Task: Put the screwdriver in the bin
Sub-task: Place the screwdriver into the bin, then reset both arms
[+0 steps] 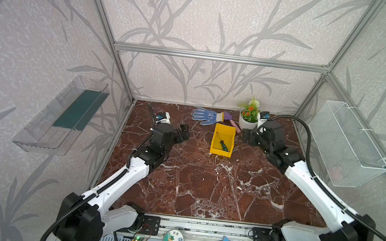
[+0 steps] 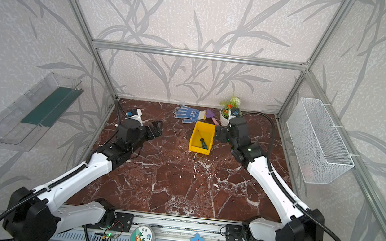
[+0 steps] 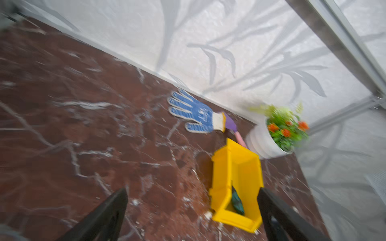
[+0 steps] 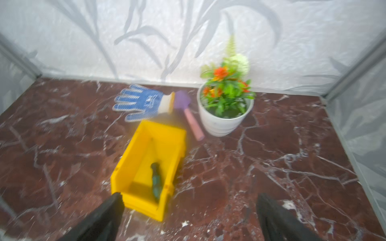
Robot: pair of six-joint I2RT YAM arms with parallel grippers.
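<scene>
Yellow bin (image 1: 217, 151) holding screwdriver (image 1: 224, 145)

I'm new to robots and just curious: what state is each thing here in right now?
screwdriver: lying inside the bin, not held.
bin: upright, holding the screwdriver.
left claw: open, empty.
right claw: open, empty, beside the bin.
glove: lying flat.
trowel: lying flat between glove and potted plant.
potted plant: upright.

Yellow bin (image 1: 225, 131); green-black screwdriver (image 1: 224, 146); blue-dotted glove (image 1: 206, 115); maroon white-veined table (image 1: 204, 184).
</scene>
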